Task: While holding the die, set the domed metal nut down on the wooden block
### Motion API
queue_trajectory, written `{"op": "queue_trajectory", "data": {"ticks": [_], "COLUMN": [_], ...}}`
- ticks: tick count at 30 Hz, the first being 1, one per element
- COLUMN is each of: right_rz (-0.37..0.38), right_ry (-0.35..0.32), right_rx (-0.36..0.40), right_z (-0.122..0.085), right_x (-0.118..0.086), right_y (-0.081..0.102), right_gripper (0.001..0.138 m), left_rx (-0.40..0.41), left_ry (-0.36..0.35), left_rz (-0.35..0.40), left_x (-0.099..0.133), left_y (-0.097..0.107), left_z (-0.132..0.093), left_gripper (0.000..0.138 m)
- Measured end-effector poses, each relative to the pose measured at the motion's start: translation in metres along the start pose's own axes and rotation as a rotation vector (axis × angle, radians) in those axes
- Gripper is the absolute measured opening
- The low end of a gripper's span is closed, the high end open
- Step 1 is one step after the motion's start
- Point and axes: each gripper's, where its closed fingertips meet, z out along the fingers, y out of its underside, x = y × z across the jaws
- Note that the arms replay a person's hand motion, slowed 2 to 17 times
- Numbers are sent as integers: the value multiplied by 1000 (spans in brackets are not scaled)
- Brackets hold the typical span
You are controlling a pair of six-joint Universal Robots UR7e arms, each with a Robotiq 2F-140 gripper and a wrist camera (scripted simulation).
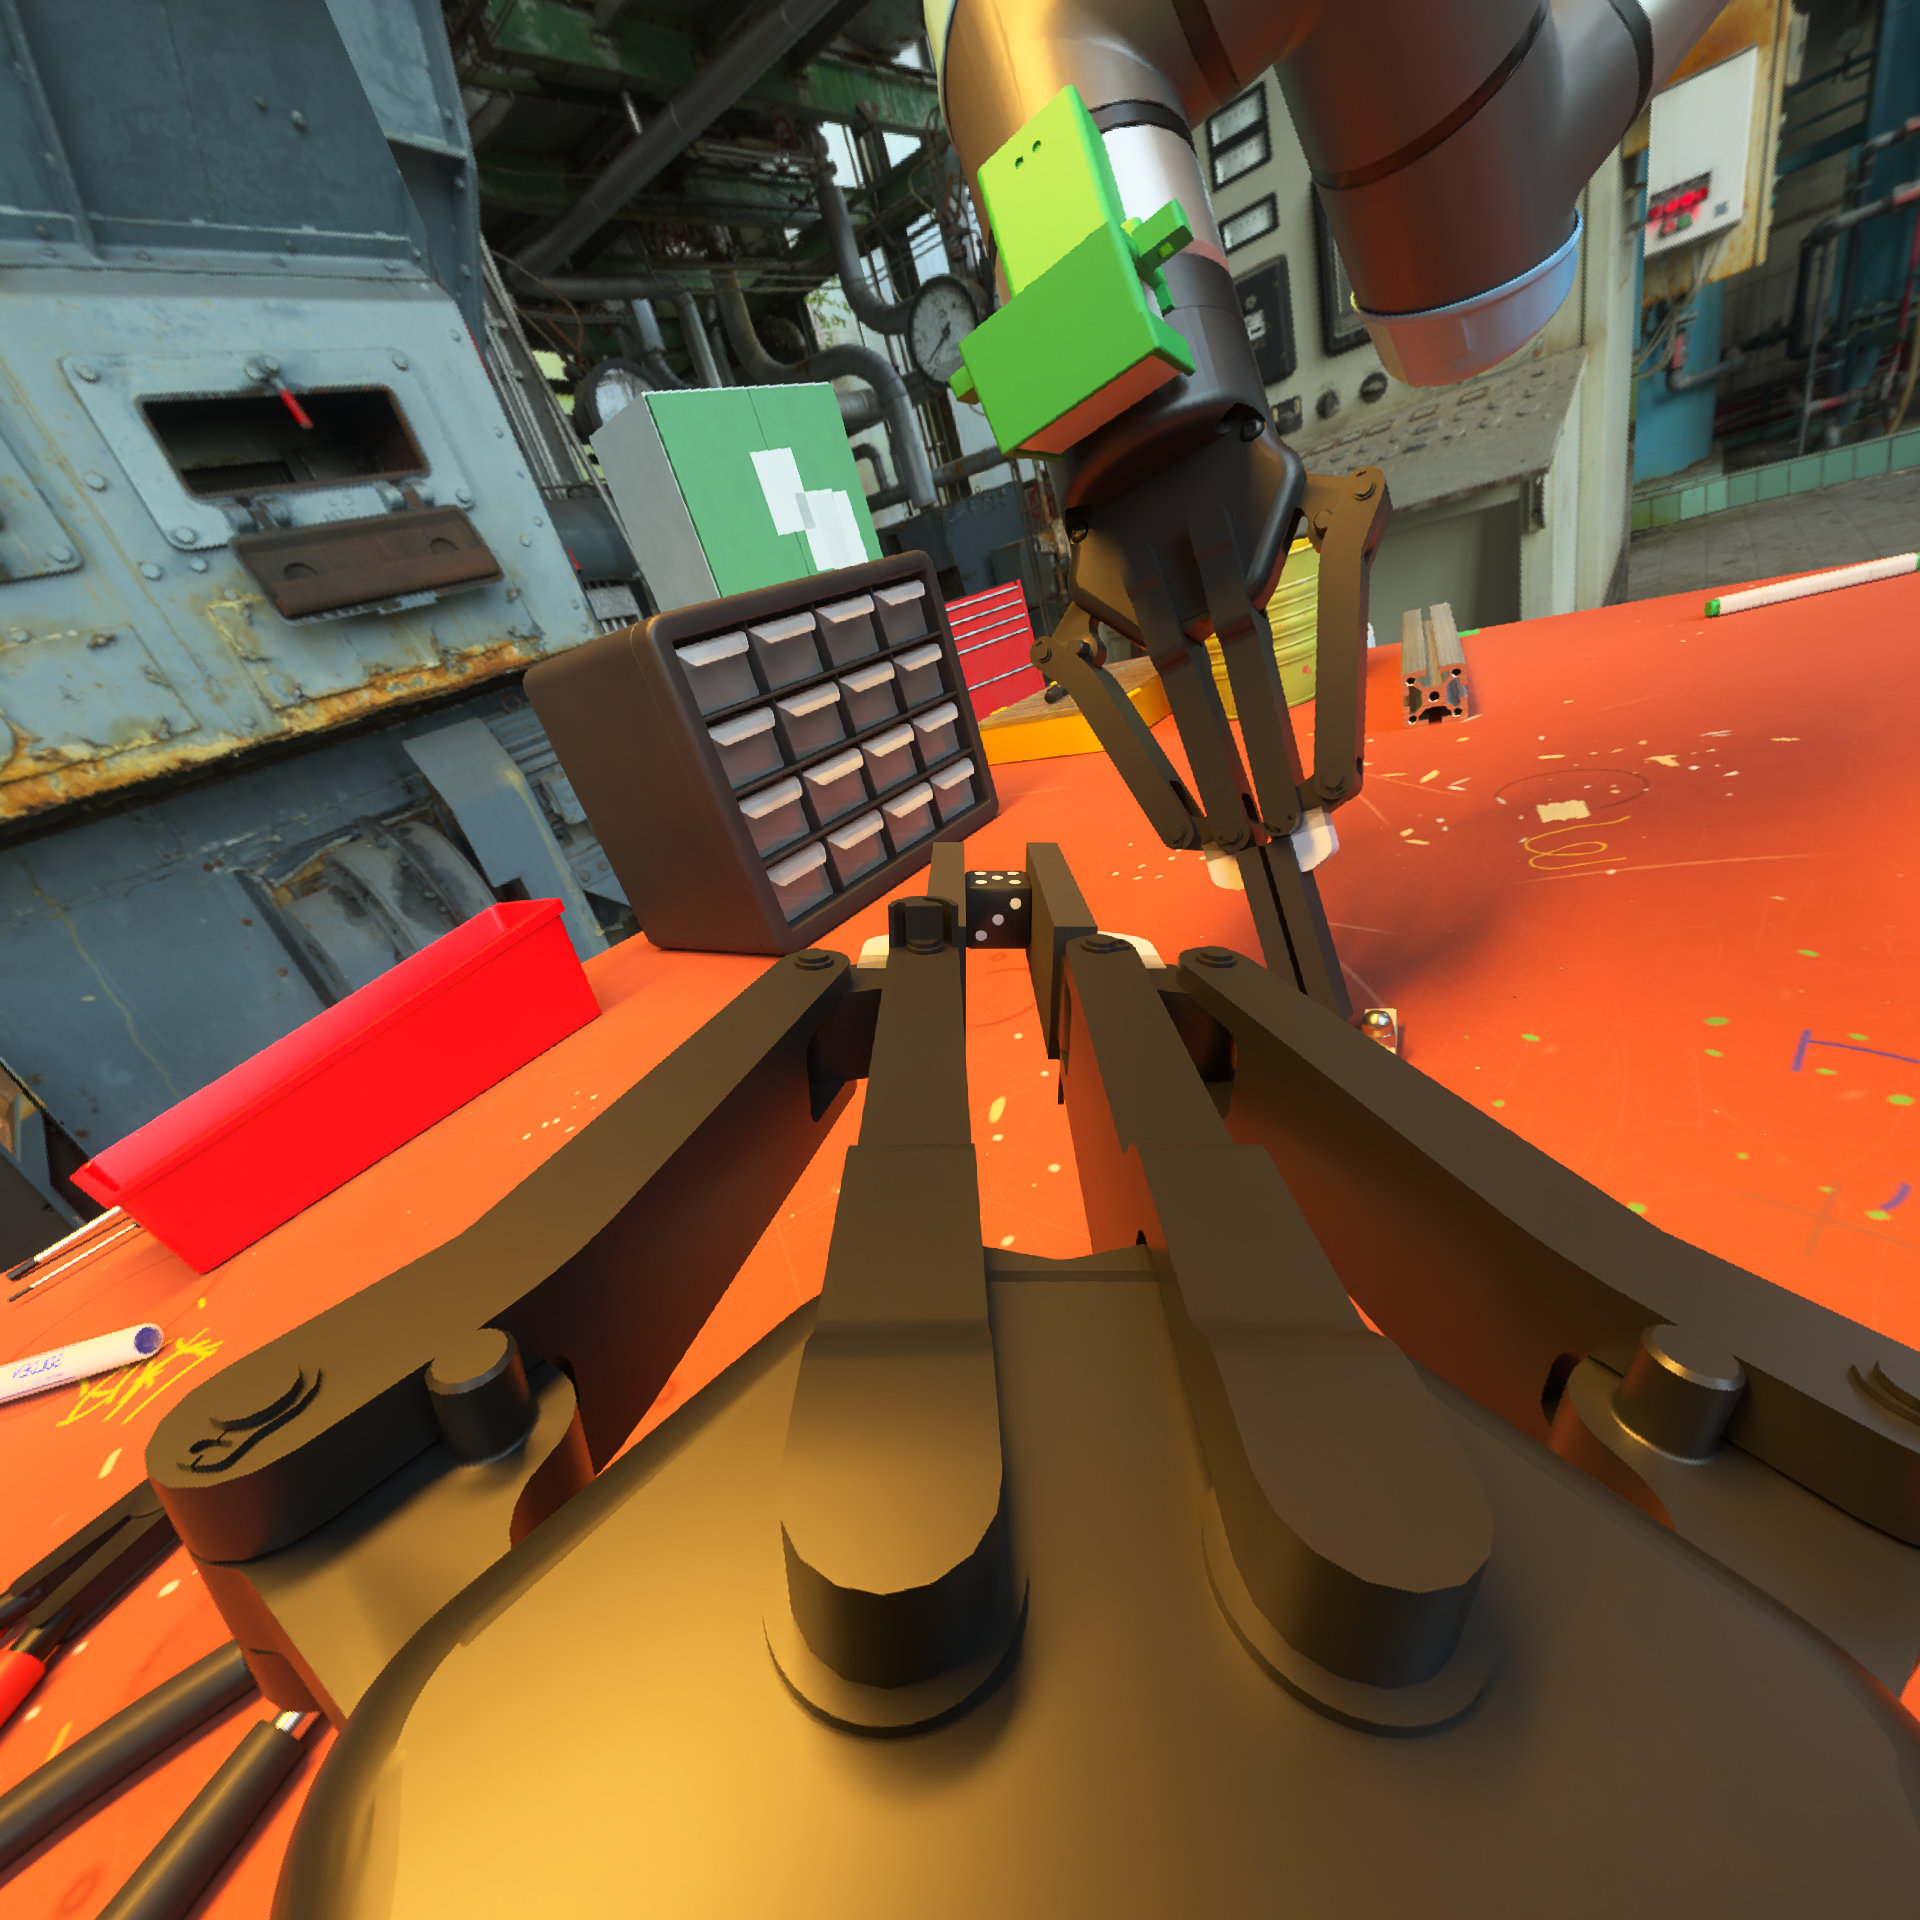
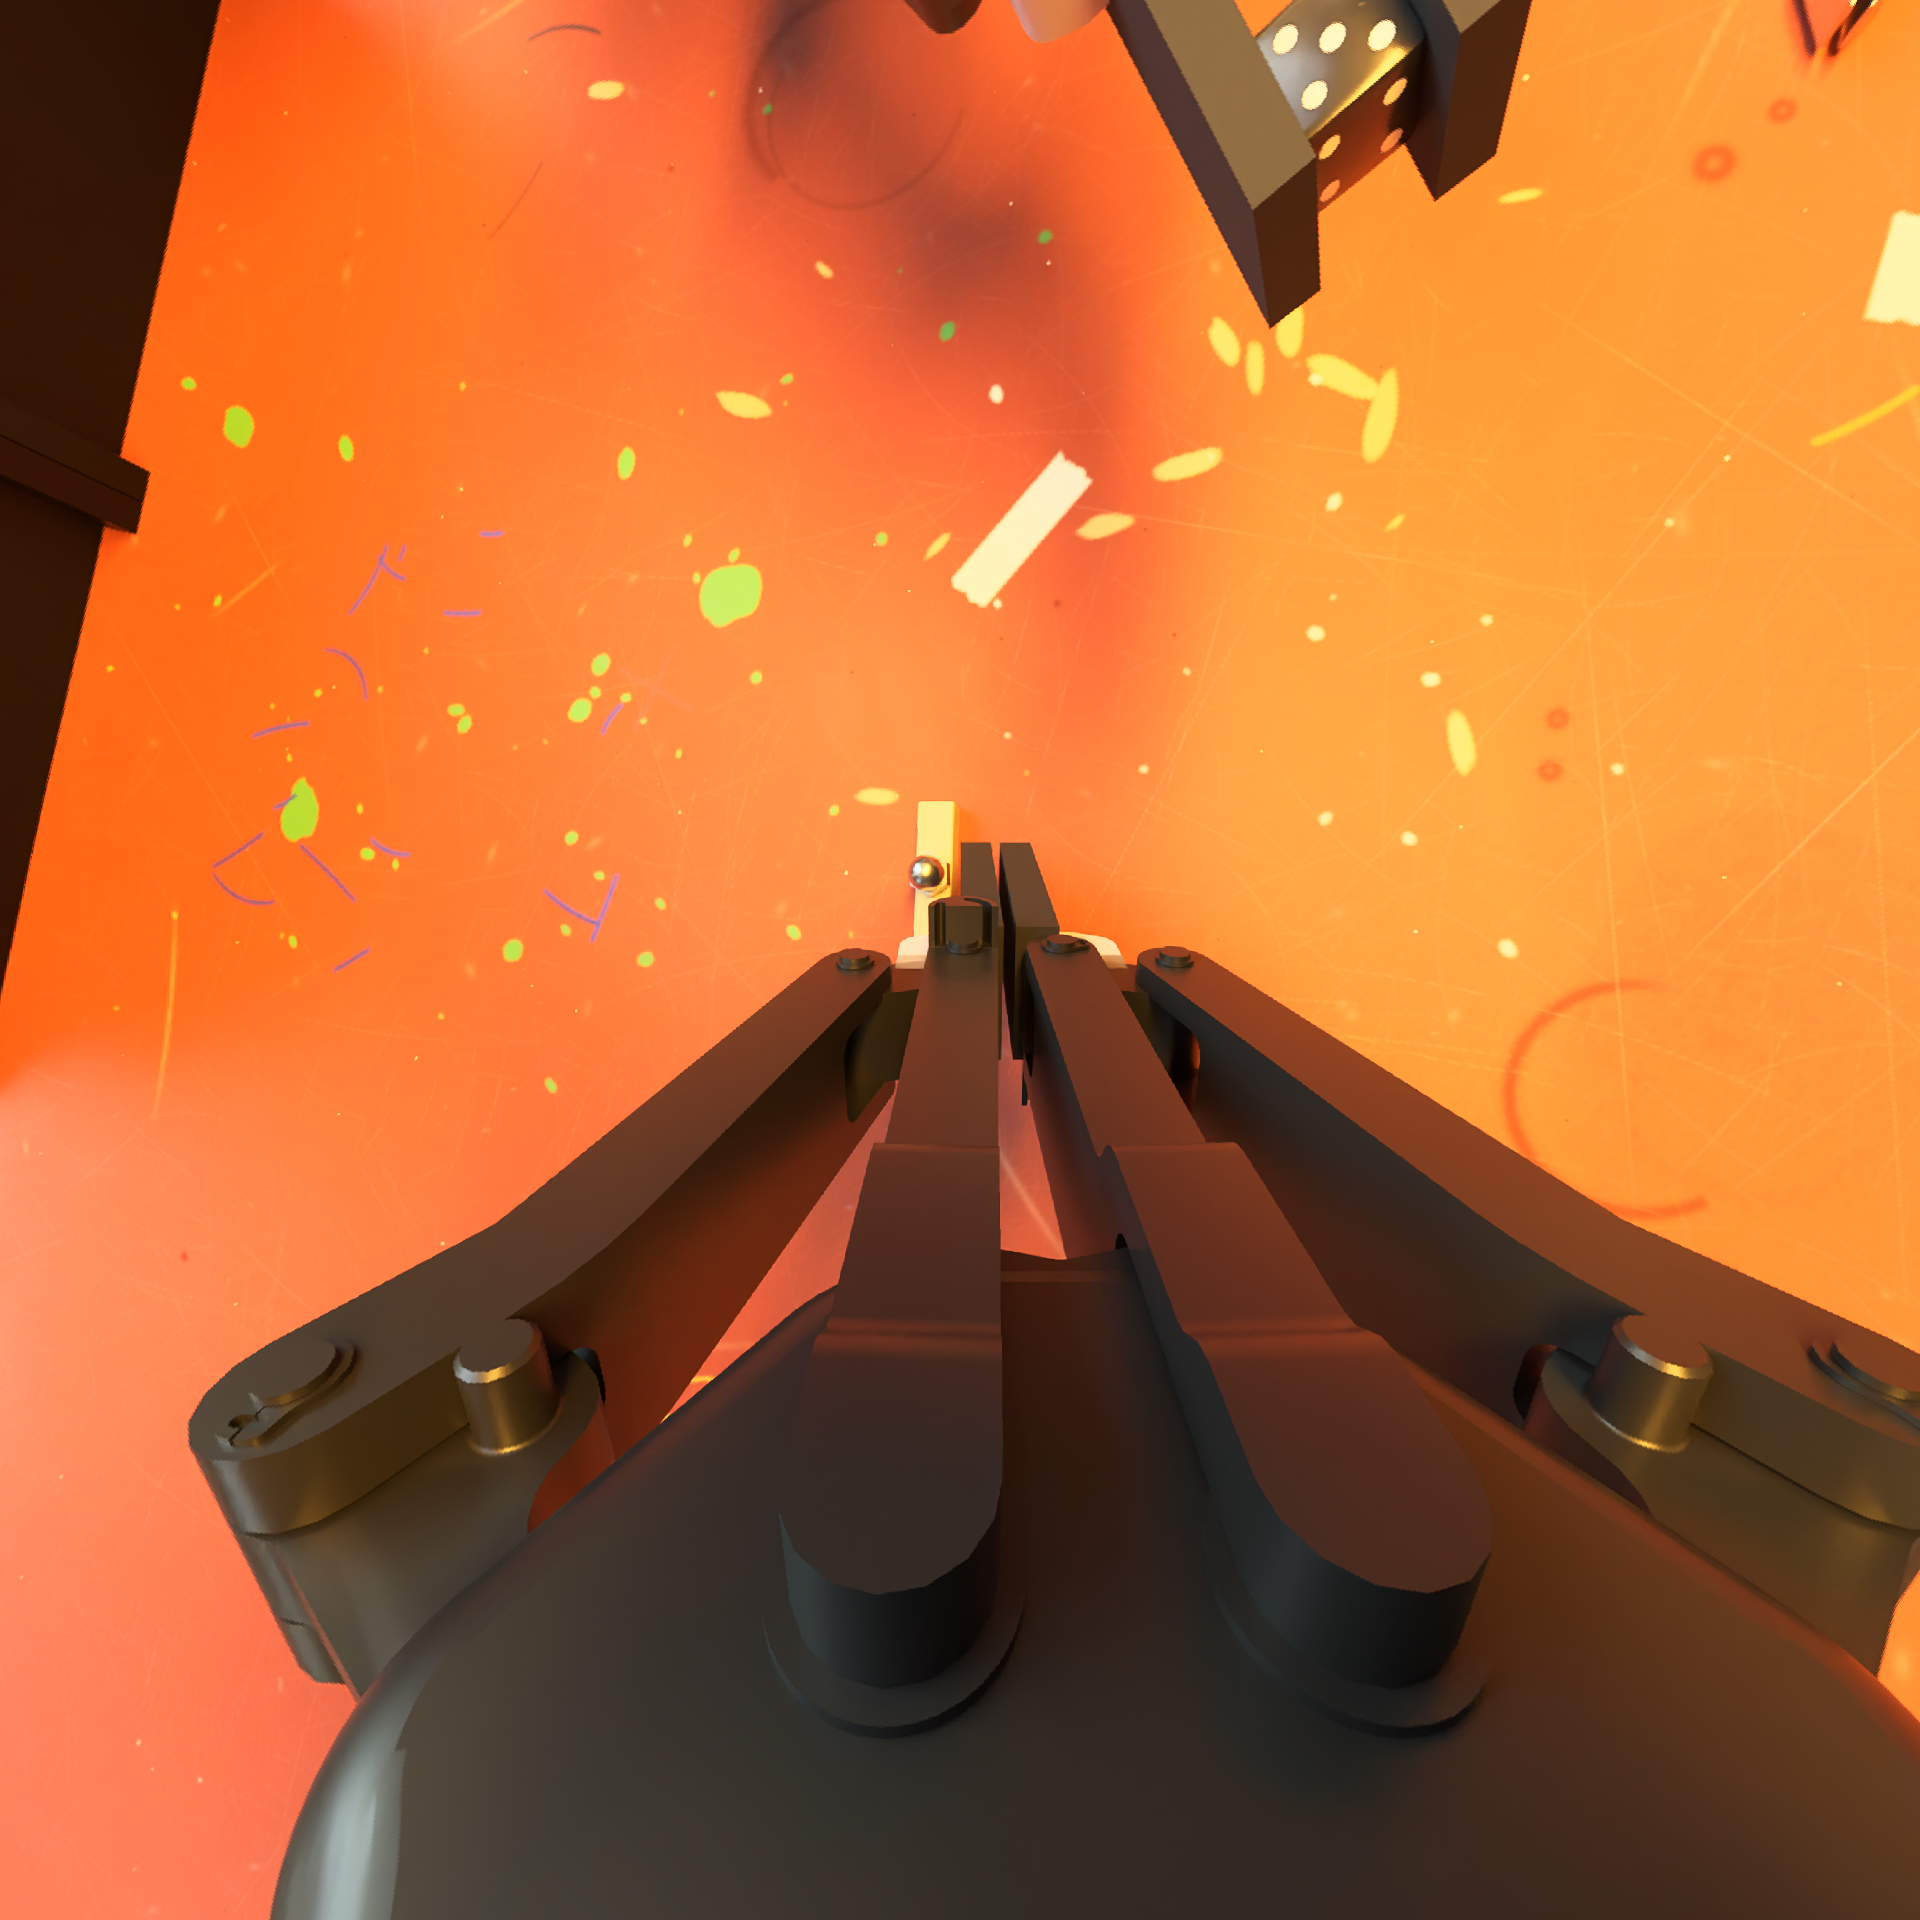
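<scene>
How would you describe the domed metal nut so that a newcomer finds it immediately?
On the orange table, look beside the right gripper, whose fingers are nearly shut. There a pale wooden block lies; the domed metal nut on it is the only shiny silver ball-like piece.

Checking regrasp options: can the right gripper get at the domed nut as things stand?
Probably yes. The right gripper is shut and empty right beside the domed nut on the wooden block; nothing lies between them, but the jaws must open first.
</scene>
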Motion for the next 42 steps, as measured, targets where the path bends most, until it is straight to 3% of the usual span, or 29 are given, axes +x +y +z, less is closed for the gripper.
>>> {"op": "queue_trajectory", "data": {"ticks": [8,14,20,42], "right_rz": [-30,-123,-179,-123], "right_ry": [44,126,144,99], "right_rx": [24,86,111,50], "right_z": [-5,-11,-11,-9], "right_x": [5,12,11,8], "right_y": [-2,-10,-14,-2], "right_gripper": [3,11,13,10], "left_rx": [1,-1,-3,-3], "left_ry": [4,8,13,8], "left_rz": [0,-2,-2,0], "left_x": [1,1,2,1], "left_y": [0,0,1,1], "left_z": [0,0,1,0], "left_gripper": [16,16,16,16]}}
